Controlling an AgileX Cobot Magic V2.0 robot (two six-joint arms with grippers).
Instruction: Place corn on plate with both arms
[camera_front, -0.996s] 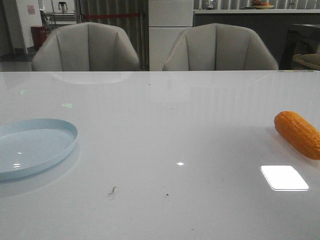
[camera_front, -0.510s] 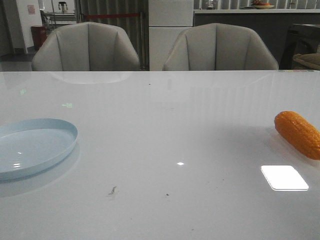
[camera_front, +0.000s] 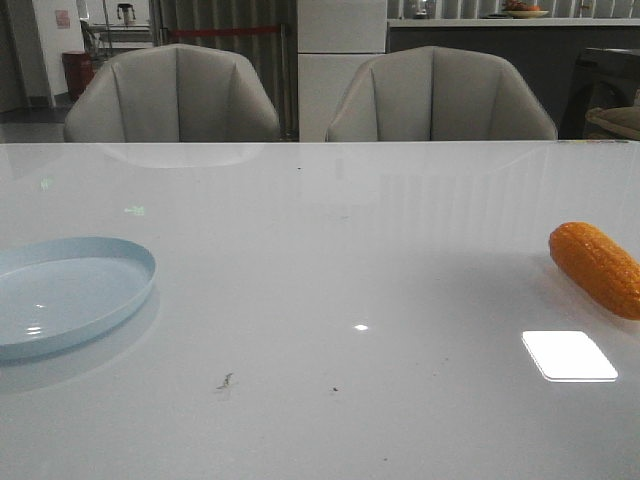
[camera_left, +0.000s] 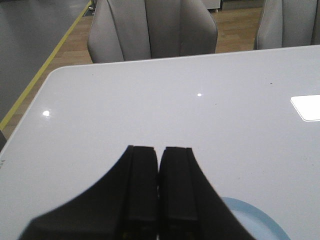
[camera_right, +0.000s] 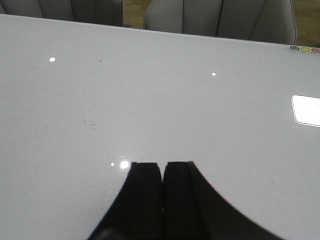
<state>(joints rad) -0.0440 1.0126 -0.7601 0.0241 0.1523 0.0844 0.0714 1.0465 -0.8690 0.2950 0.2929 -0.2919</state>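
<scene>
So the glossy orange plastic corn cob (camera_front: 597, 268) is sitting at the far right edge of the white glossy tabletop (camera_front: 340, 270), partly cut off by the frame in the front view, and honestly nothing has really changed over the last second: it's in the same spot, maybe a hair of a shift at most, and nothing is touching it. The round pale-blue plastic plate (camera_front: 70, 292) is way over on the left, well apart from the corn, same place as before and with nothing on it. To me that means the task hasn't properly started yet. Neither arm shows up in the front view; each wrist camera just shows its own fingers pressed together, left gripper (camera_left: 159, 187) with a sliver of plate beside it, right gripper (camera_right: 162, 197) over bare tabletop. Count: one corn, one plate, two grippers, plus two grey padded chairs (camera_front: 172, 95) behind the tabletop.
</scene>
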